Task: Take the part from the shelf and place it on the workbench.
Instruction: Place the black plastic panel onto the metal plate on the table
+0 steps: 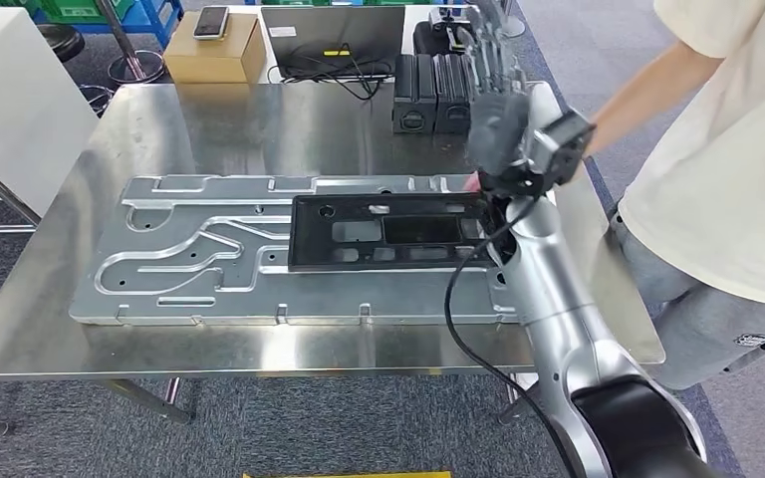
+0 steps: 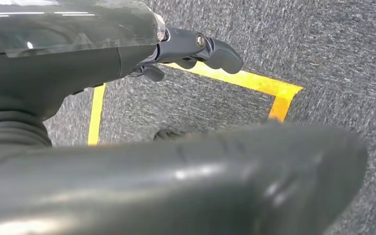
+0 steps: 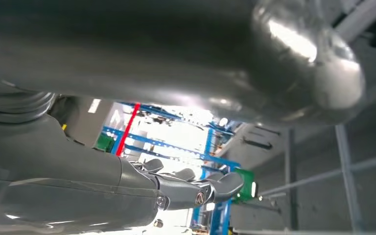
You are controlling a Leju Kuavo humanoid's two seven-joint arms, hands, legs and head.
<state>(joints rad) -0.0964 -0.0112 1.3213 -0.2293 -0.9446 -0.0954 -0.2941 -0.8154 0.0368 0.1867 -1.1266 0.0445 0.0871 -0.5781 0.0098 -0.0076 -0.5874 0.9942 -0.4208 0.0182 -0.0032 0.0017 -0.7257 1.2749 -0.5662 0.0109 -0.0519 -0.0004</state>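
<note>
Black part [image 1: 388,231] on workbench [image 1: 80,339], below raised right robot hand [image 1: 498,100]

Right arm raised, left arm hanging

The right hand [image 1: 498,119] is lifted above the counter's far right part, its fingers [image 3: 215,188] spread and holding nothing; the left hand [image 2: 127,54] points at the floor, fingers [image 2: 215,51] loosely extended and holding nothing.

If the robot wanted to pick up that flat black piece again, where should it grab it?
Probably the right end of the black frame part, coming from the right, where the right hand is raised. The part lies flat on the grey metal plate, so its top gives no hold, but that end edge and the cut-out openings offer thin rims that fingers could pinch.
</note>
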